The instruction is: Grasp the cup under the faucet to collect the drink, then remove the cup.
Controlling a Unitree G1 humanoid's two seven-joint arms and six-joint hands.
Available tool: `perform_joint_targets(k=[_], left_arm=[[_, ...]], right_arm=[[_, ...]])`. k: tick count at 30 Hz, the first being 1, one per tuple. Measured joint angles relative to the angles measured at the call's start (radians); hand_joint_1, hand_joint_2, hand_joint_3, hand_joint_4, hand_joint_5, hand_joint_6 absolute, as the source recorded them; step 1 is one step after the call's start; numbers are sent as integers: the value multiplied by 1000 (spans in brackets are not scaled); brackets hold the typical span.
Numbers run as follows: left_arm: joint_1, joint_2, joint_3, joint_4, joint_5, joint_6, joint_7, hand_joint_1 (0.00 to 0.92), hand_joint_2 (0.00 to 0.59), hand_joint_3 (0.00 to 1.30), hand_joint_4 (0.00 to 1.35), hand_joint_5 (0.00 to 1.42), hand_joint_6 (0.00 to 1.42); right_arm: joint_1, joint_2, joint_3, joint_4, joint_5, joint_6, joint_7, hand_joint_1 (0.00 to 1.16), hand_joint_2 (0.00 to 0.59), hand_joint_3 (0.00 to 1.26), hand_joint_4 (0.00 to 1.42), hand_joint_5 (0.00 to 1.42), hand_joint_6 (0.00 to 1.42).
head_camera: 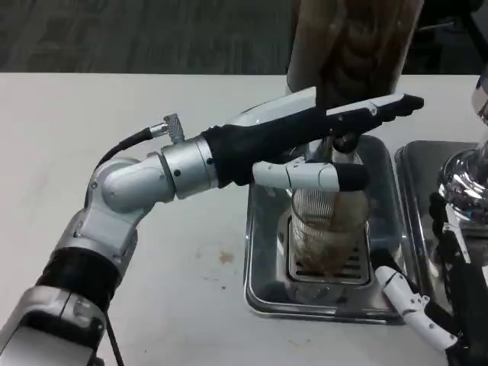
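1. The cup (328, 229), a clear ribbed one, stands upright on the slotted grate in the middle of the metal tray (263, 252), under the faucet (347, 141). Brown drink shows in its lower part. If it sits off the stream, the drink splashes onto the grate instead.

2. The left hand (320, 145) reaches across the cup's top from the left. Its long fingers (381, 109) stretch over the faucet, and one white and black finger (316, 175) lies across the cup near its rim. I cannot tell whether it truly grips the cup or only touches it. A loose hold lets the cup slip or tip when it is taken away (and the liquid makes that worse).

3. The faucet sits close above the rim, so lifting straight up risks a knock; sliding toward the tray's front edge risks catching the raised lip.

4. If the flow is not stopped in time, the cup overfills.

5. The right hand (423, 305) moves in the air at the tray's front right corner, fingers apart and holding nothing; it is close to a path out toward the front.
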Motion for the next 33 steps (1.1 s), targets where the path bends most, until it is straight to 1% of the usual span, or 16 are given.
perform_joint_targets(k=[1, 10, 11, 16, 24, 29, 33], left_arm=[[0, 0, -1, 1, 0, -1, 2, 0, 63, 57, 0, 36, 0], [0, 1, -5, 6, 0, -5, 9, 0, 62, 63, 0, 35, 0], [0, 1, -5, 6, 0, -6, 9, 0, 62, 64, 0, 35, 0], [0, 3, -6, 6, 0, -9, 9, 0, 61, 65, 0, 35, 0], [0, 8, -9, 5, 0, -10, 9, 0, 61, 65, 0, 35, 0], [1, 12, -10, -2, -1, -10, 9, 0, 61, 65, 0, 35, 0], [3, 17, -11, -11, -1, -9, 9, 0, 61, 65, 0, 35, 0]], right_arm=[[-12, -7, -7, 22, 9, -12, 11, 612, 224, 0, 0, 0, 0], [-83, -50, -38, 164, 47, -115, 70, 656, 208, 0, 0, 0, 0], [-91, -54, -40, 174, 49, -120, 76, 666, 196, 0, 0, 0, 0], [-134, -67, -50, 245, 80, -160, 109, 695, 187, 0, 0, 0, 0], [-200, -72, -58, 334, 108, -190, 160, 700, 187, 0, 0, 0, 0], [-244, -71, -58, 376, 118, -194, 172, 698, 187, 0, 0, 0, 0], [-307, -72, -59, 421, 120, -199, 186, 692, 190, 0, 0, 0, 0]])
